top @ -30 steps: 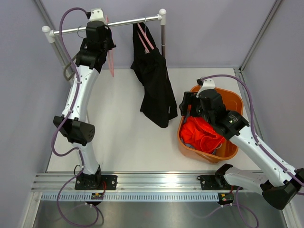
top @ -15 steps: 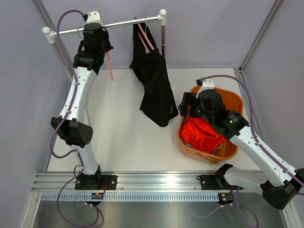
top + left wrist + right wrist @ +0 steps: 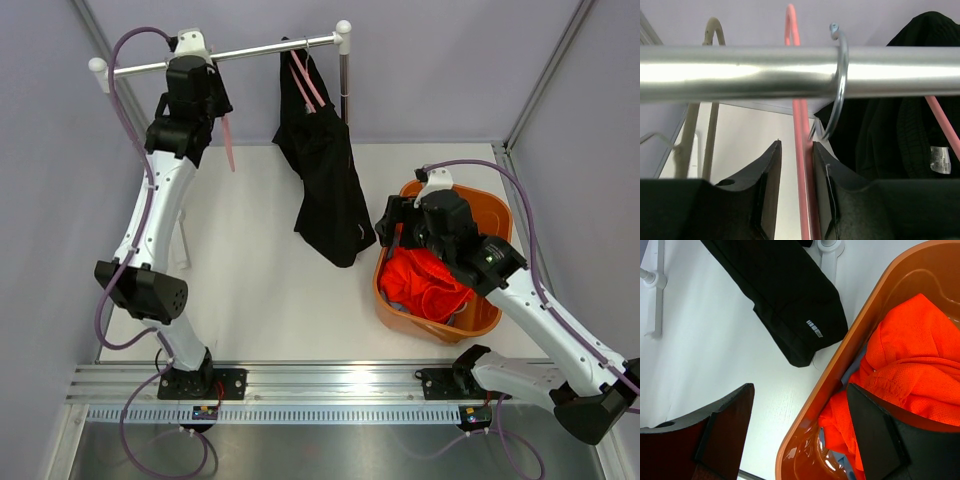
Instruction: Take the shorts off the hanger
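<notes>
Judging black fabric shorts done, bright orange mesh shorts (image 3: 425,280) left, I see left hand (image 3: 796,145) pinching thin pink hanger (image 3: 799,115), right hand (image 3: 800,390) gaping empty.

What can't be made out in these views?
Light blue shorts: right wrist, mostly buried under orange shorts.
Left gripper grip on pink hanger: left wrist shows no clear contact; top view, arm covers it.
Black shorts label: left wrist, too small to read.
</notes>
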### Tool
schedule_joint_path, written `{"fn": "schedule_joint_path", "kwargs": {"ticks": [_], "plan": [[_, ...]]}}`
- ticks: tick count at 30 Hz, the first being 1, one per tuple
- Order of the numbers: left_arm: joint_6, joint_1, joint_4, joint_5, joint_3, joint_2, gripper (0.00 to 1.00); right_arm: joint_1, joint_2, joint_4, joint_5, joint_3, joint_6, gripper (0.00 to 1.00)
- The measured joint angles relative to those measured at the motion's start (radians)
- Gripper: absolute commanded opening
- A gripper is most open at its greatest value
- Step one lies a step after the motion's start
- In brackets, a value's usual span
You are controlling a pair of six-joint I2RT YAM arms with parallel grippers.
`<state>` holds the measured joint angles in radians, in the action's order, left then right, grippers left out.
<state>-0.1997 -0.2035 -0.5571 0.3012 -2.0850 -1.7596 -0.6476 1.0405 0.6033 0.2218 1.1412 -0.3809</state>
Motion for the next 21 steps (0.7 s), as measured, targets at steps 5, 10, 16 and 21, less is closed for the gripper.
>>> {"fn": "schedule_joint_path", "kwargs": {"ticks": [5, 10, 16, 21], "plan": [[0.005, -0.008, 0.005, -0.001, 0.05, 0.079, 0.44, 0.0, -0.004, 0.001, -0.004, -0.001, -0.001, 0.83], [0.029, -0.06, 0.01, 0.001, 0.082, 0.157, 0.49, 0.0, -0.004, 0.002, -0.005, -0.001, -0.001, 0.83], [0.066, -0.184, 0.027, 0.016, 0.083, 0.2, 0.52, 0.0, -0.006, 0.008, -0.007, -0.003, -0.007, 0.83], [0.078, -0.27, 0.068, 0.031, 0.083, 0.208, 0.55, 0.0, -0.026, 0.016, -0.007, -0.014, -0.02, 0.83]]}}
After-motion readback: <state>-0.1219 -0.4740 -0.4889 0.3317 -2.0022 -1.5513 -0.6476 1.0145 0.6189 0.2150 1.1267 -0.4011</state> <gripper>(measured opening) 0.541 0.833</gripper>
